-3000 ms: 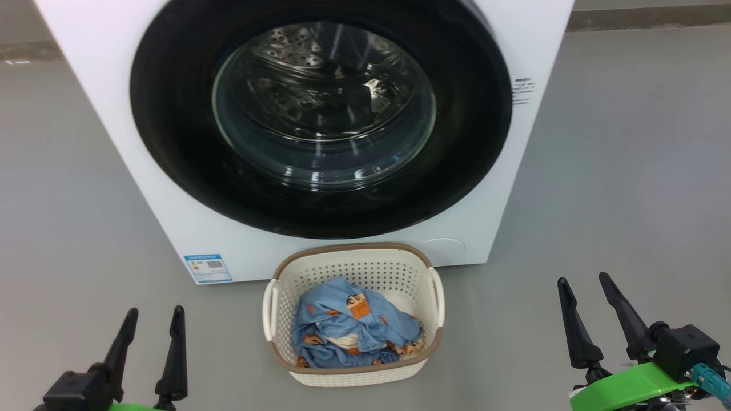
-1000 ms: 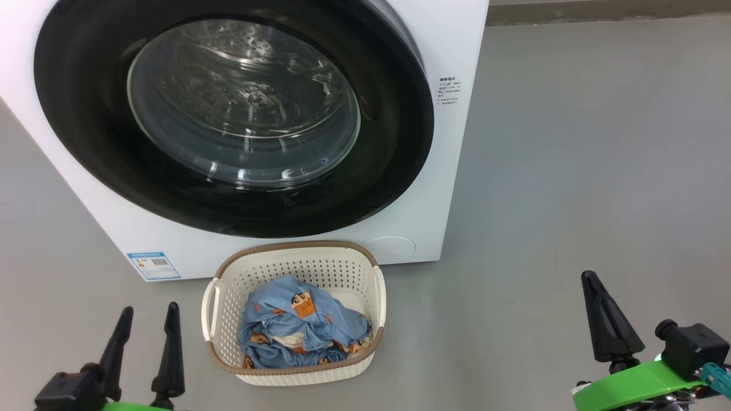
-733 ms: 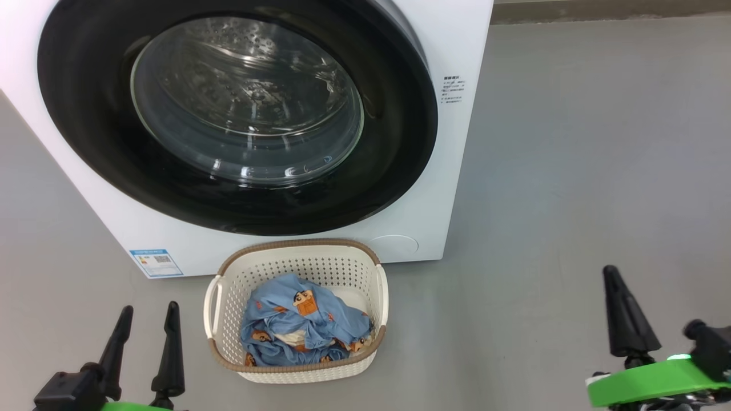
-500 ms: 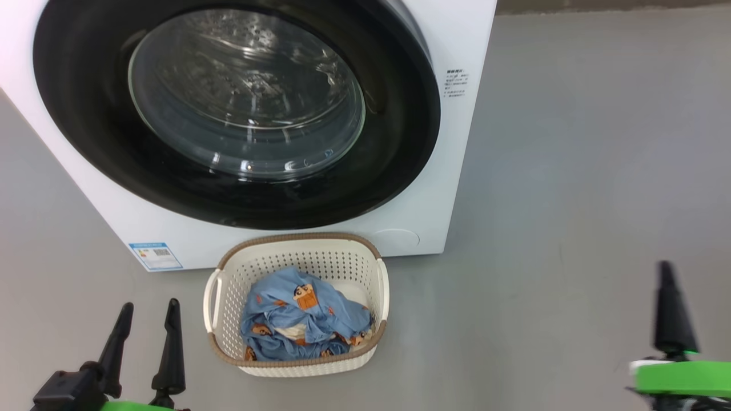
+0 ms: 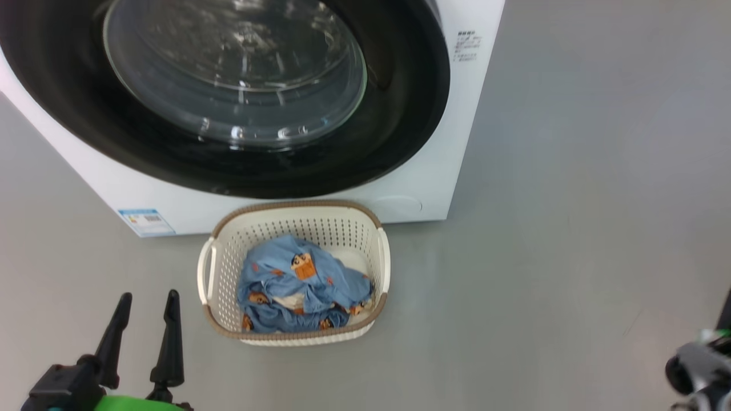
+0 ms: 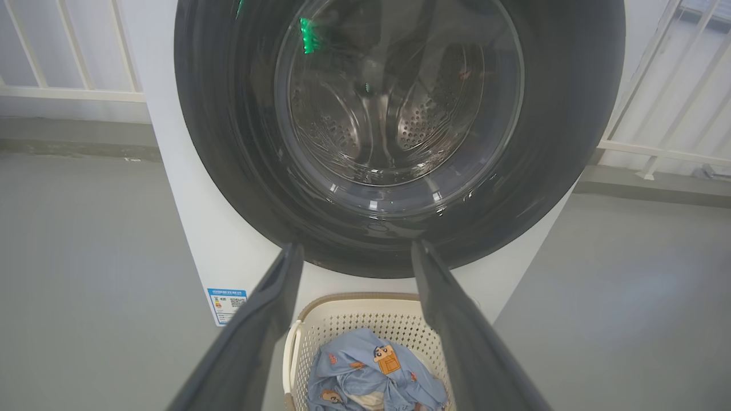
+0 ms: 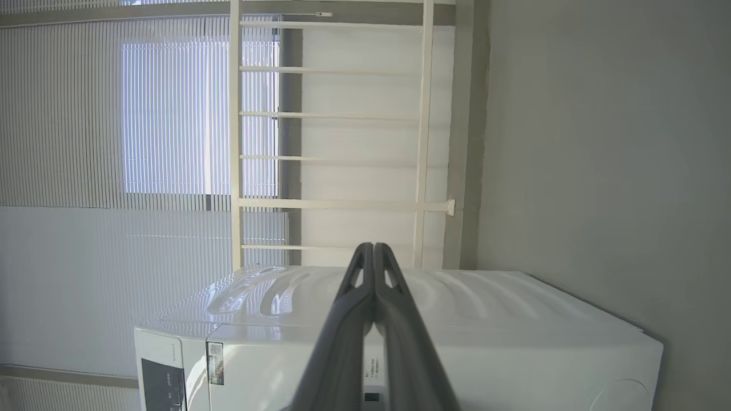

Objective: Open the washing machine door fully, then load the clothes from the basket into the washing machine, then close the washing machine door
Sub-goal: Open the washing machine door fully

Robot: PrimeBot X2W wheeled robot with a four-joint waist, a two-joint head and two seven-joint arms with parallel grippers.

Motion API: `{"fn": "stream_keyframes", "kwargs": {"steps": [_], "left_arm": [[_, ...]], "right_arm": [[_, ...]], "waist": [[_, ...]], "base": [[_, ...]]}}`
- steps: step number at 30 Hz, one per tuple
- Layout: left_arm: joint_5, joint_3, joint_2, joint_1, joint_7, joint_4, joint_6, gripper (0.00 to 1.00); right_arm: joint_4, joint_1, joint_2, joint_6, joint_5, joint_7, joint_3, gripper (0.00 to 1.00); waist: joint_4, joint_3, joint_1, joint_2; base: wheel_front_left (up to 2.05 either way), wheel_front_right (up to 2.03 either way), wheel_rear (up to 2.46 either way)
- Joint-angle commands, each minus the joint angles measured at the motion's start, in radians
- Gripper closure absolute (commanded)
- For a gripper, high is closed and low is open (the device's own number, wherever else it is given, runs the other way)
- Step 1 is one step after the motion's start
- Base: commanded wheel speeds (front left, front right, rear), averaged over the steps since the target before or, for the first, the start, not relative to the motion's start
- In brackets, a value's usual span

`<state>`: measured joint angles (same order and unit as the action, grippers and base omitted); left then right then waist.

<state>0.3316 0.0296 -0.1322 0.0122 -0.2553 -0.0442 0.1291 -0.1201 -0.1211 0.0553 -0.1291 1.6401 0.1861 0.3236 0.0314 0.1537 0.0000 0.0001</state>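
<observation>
The white washing machine (image 5: 422, 188) fills the top of the head view. The washing machine door (image 5: 400, 114), a black frame around clear glass, lies flush against its front. On the floor right before it stands the cream basket (image 5: 294, 214) with the light blue clothes (image 5: 302, 285) heaped inside. My left gripper (image 5: 147, 299) hovers open and empty to the basket's left; along its fingers I see the door (image 6: 548, 142), the basket (image 6: 354, 299) and the clothes (image 6: 371, 377). My right gripper (image 7: 373, 251) is shut on nothing, far right of the basket, pointing at the machine's side (image 7: 485, 325).
Bare grey floor (image 5: 571, 228) spreads right of the machine and basket. A blue label sticker (image 5: 145, 221) marks the machine's lower left front. Behind the machine run a white railing (image 7: 331, 160) and window blinds (image 7: 114, 142). My right wrist (image 5: 694, 365) sits at the lower right edge.
The head camera has tipped down and shifted. My right gripper, open three seconds ago, has shut, rolled over and swung out to the lower right edge. The basket and door stay put.
</observation>
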Motion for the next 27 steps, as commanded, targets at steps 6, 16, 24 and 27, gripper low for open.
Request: {"fn": "stream_keyframes", "kwargs": {"steps": [6, 16, 24, 27], "left_arm": [[0.014, -0.033, -0.031, -0.049, -0.006, 0.037, 0.002, 0.00], [0.011, -0.013, -0.053, -0.090, -0.006, 0.094, 0.002, 0.00], [0.016, 0.002, -0.056, -0.122, -0.006, 0.112, 0.002, 0.00], [0.018, 0.010, -0.052, -0.134, -0.006, 0.114, 0.002, 0.00]], "right_arm": [[-0.026, -0.135, 0.014, -0.002, 0.160, -0.226, 0.096, 1.00], [-0.149, -0.376, 0.002, -0.002, 0.164, -0.555, 0.235, 1.00], [-0.173, -0.567, 0.009, -0.002, 0.060, -0.694, 0.205, 1.00], [-0.172, -0.633, 0.009, -0.002, 0.025, -0.740, 0.183, 1.00]], "waist": [[0.002, 0.100, 0.0000, -0.0001], [0.019, 0.257, 0.0000, -0.0001], [0.054, 0.356, 0.0000, -0.0001], [0.077, 0.379, 0.0000, -0.0001]], "base": [[0.00, 0.00, 0.00], [0.00, 0.00, 0.00], [0.00, 0.00, 0.00], [0.00, 0.00, 0.00]]}}
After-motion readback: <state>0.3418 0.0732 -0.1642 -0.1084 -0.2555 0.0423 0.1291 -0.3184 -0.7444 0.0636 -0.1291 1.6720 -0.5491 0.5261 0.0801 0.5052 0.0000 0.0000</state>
